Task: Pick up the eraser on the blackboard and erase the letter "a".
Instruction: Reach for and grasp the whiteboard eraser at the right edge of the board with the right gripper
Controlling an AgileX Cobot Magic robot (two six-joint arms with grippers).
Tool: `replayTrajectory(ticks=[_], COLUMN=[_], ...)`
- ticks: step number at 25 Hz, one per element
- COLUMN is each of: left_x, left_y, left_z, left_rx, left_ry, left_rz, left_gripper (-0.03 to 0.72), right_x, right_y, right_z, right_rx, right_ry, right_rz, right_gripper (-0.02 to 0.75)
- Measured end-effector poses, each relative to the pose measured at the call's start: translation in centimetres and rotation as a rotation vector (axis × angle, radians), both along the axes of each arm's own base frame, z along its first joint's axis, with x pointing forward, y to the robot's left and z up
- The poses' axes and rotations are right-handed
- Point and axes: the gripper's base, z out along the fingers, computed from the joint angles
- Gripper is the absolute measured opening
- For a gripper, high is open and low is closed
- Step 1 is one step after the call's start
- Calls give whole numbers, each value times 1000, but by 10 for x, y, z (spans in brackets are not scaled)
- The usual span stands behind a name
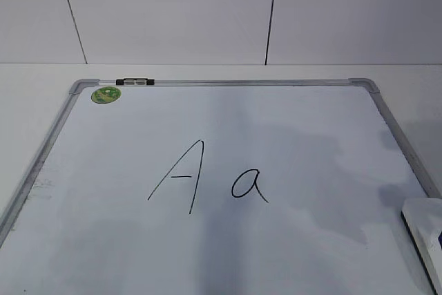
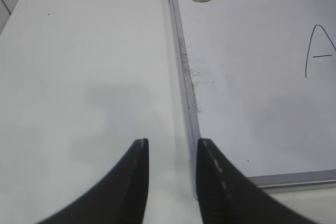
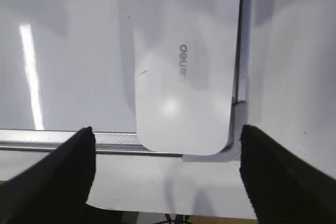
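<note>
The blackboard [image 1: 290,122] is a white dry-erase board with a grey frame, lying flat on the table. A tall capital "A" [image 1: 178,176] and the small letter "a" [image 1: 249,186] are written near its middle. The eraser [image 1: 427,229] is a white rounded block at the board's right edge, cut off by the picture. In the right wrist view the eraser [image 3: 184,77] lies in the board's near right corner. My right gripper [image 3: 167,137] is open wide just short of it, empty. My left gripper [image 2: 172,148] is open and empty over the board's left frame [image 2: 185,72].
A round green sticker [image 1: 106,94] and a black-and-grey clip [image 1: 135,82] sit at the board's far left corner. White table [image 2: 84,66] lies left of the board. A tiled wall [image 1: 221,12] stands behind. The table's front edge [image 3: 173,211] shows under my right gripper.
</note>
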Motion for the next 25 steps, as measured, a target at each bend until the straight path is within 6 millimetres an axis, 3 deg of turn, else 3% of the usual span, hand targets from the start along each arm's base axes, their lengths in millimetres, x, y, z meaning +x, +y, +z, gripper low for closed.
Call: replayTrajectory(ticks=[25], left_x=[0], left_y=[0], left_z=[0], left_rx=[0], left_ry=[0], left_rz=[0], left_gripper=[235], right_x=[24], right_y=[0], right_z=[-29], right_rx=[-22], right_ry=[50], right_rz=[-3], right_gripper=[678])
